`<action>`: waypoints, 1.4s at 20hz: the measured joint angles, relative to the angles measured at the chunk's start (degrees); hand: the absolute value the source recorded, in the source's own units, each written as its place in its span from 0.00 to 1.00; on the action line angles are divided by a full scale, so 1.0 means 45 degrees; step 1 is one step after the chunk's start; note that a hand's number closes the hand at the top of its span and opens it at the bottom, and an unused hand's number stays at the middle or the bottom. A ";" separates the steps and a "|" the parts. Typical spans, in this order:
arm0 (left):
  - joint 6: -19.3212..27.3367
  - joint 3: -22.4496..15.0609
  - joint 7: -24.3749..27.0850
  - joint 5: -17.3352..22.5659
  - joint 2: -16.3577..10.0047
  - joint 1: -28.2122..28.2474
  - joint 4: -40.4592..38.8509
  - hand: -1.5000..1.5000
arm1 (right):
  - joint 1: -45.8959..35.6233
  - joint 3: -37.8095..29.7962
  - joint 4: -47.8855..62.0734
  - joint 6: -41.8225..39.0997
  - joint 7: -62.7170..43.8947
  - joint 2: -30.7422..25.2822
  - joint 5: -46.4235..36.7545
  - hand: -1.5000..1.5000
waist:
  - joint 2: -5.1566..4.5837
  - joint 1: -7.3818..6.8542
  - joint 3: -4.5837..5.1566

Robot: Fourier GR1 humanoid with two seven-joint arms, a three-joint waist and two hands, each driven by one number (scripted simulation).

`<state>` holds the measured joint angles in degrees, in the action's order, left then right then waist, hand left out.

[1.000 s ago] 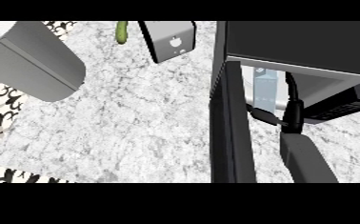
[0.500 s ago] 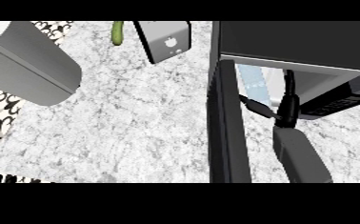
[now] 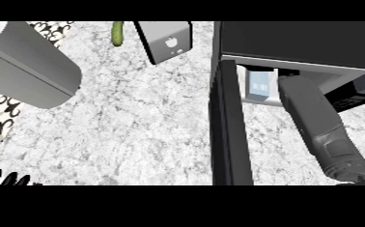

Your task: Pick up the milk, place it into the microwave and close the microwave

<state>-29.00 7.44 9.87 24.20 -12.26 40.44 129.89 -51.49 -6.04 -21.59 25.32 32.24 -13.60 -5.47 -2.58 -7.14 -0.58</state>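
Well, the microwave (image 3: 292, 40) sits at the right of the speckled surface (image 3: 143, 124). Its door (image 3: 230, 124) is swung open and seen edge-on, walling off the cavity from the left. Farther left lie a grey box with a white mark (image 3: 170, 40), a green vegetable (image 3: 118, 33) and a big grey block (image 3: 32, 71). The milk (image 3: 259, 83) stands inside the cavity just behind the door, its long axis running up the view and its far end tucked under the roof. The right forearm (image 3: 314, 115) lies just beside it; the right robot hand is hidden inside, so I cannot tell its state. The left robot hand (image 3: 14, 178) shows only dark fingertips, apart, at the lower left edge.
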 measured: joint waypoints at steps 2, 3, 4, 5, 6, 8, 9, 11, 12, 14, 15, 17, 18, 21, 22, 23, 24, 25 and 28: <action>0.0057 -0.0207 0.0009 -0.0292 0.0151 -0.0212 -0.0157 0.00 | -0.0390 0.0034 0.0481 -0.0646 0.0043 -0.0058 -0.0027 0.00 | -0.0002 0.0204 -0.0027; 0.0076 -0.0300 -0.0014 -0.0352 0.0202 -0.0308 -0.0186 0.00 | -0.0517 0.0020 0.0687 -0.0946 0.0184 -0.0094 -0.0025 0.00 | -0.0017 0.0252 -0.0030; -0.0031 -0.0481 0.0051 -0.0478 0.0285 -0.0250 -0.0232 0.00 | -0.0618 0.0001 0.0886 -0.1242 0.0285 -0.0119 -0.0015 0.00 | -0.0004 0.0284 -0.0024; -0.0152 -0.0667 0.0109 -0.0557 0.0335 -0.0292 -0.0339 0.00 | -0.0720 -0.0029 0.1072 -0.1603 0.0354 -0.0167 0.0014 0.00 | -0.0001 0.0323 -0.0018; -0.0278 -0.0876 0.0168 -0.0660 0.0401 -0.0246 -0.0342 0.00 | -0.0788 -0.0063 0.1246 -0.2021 0.0411 -0.0241 0.0053 0.00 | 0.0009 0.0355 -0.0012; -0.0478 -0.1289 0.0212 -0.0937 0.0484 -0.0326 -0.0475 0.00 | -0.0826 -0.0252 0.1477 -0.2961 0.0643 -0.0362 0.0278 0.00 | 0.0043 0.0484 0.0006; -0.0551 -0.1446 0.0227 -0.1096 0.0508 -0.0418 -0.0573 0.00 | -0.0773 -0.0350 0.1546 -0.3532 0.0819 -0.0466 0.0406 0.00 | 0.0074 0.0585 0.0016; -0.0758 -0.1868 0.0249 -0.1333 0.0578 -0.0533 -0.0793 0.00 | -0.0765 -0.0568 0.1696 -0.4454 0.1021 -0.0439 0.0686 0.00 | 0.0118 0.0718 0.0031; -0.0867 -0.2073 0.0215 -0.1478 0.0570 -0.0607 -0.0895 0.00 | -0.0721 -0.0664 0.1762 -0.4927 0.1156 -0.0438 0.0811 0.00 | 0.0143 0.0781 0.0039; -0.1128 -0.2599 0.0162 -0.1863 0.0573 -0.0528 -0.0962 0.00 | -0.0474 -0.0853 0.1785 -0.5820 0.1489 -0.0361 0.1085 0.00 | 0.0244 0.0920 0.0070; -0.1185 -0.2847 0.0119 -0.2103 0.0610 -0.0607 -0.1056 0.00 | -0.0453 -0.0948 0.1811 -0.6189 0.1497 -0.0301 0.1214 0.00 | 0.0263 0.0960 0.0089; -0.1287 -0.3107 0.0071 -0.2423 0.0615 -0.0860 -0.1298 0.00 | -0.0148 -0.1084 0.1751 -0.6942 0.1857 -0.0084 0.1448 0.00 | 0.0359 0.1087 0.0126; -0.1368 -0.3135 0.0128 -0.2603 0.0583 -0.0959 -0.1482 0.00 | 0.0031 -0.1146 0.1716 -0.7270 0.1964 0.0035 0.1568 0.00 | 0.0404 0.1166 0.0127; -0.1306 -0.3565 0.0189 -0.3411 0.0789 -0.1331 -0.1918 0.00 | 0.0824 -0.1184 0.1478 -0.8147 0.2522 0.0350 0.1774 0.00 | 0.0535 0.1333 0.0165; -0.1182 -0.3738 0.0160 -0.3675 0.0936 -0.1482 -0.2016 0.00 | 0.1153 -0.1147 0.1322 -0.8401 0.2663 0.0466 0.1815 0.00 | 0.0576 0.1413 0.0170; -0.0980 -0.3902 -0.0085 -0.3886 0.1083 -0.1750 -0.2052 0.00 | 0.1405 -0.1100 0.1119 -0.8677 0.2683 0.0560 0.1863 0.00 | 0.0611 0.1514 0.0171; -0.0983 -0.3992 -0.0049 -0.4080 0.1109 -0.1908 -0.2246 0.00 | 0.1670 -0.1064 0.0916 -0.8960 0.2746 0.0592 0.1909 0.00 | 0.0645 0.1527 0.0181; -0.0873 -0.4062 -0.0141 -0.4253 0.1198 -0.2156 -0.2401 0.00 | 0.2098 -0.1010 0.0744 -0.9104 0.2916 0.0686 0.1925 0.00 | 0.0657 0.1605 0.0178; -0.0543 -0.4530 -0.0169 -0.5031 0.1589 -0.2890 -0.3095 1.00 | 0.3352 -0.0751 0.0063 -0.9377 0.3044 0.0801 0.1897 0.00 | 0.0680 0.1800 0.0162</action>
<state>-31.45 -12.95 9.11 1.56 -5.12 27.43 115.96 -36.40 -9.41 -21.31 -16.87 45.94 -9.99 3.06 0.49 0.96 0.15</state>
